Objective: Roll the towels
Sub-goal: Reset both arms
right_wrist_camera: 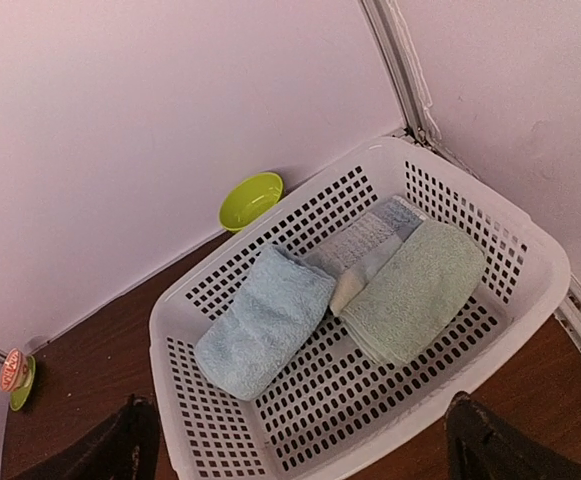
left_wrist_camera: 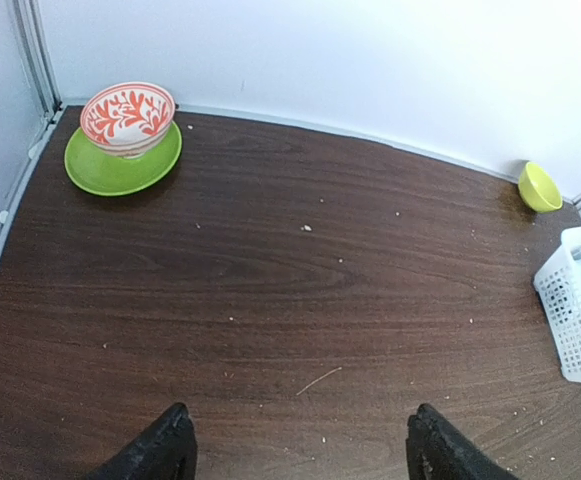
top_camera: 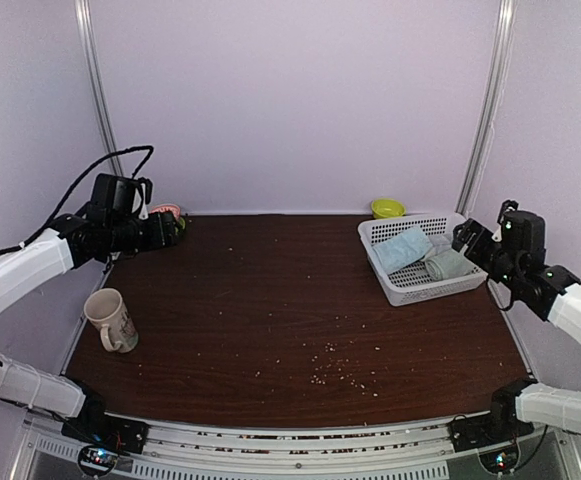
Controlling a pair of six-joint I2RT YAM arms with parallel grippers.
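Towels lie walled inside the basket, left end effector and right end effector agape.

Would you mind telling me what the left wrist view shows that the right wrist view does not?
Only left wrist: the open left claw over the crumb-strewn table. Only right wrist: the blue towel and green towel in full, lying folded, unrolled, and the open right claw. Both: the white basket, the yellow-green bowl and the patterned bowl on its green plate.
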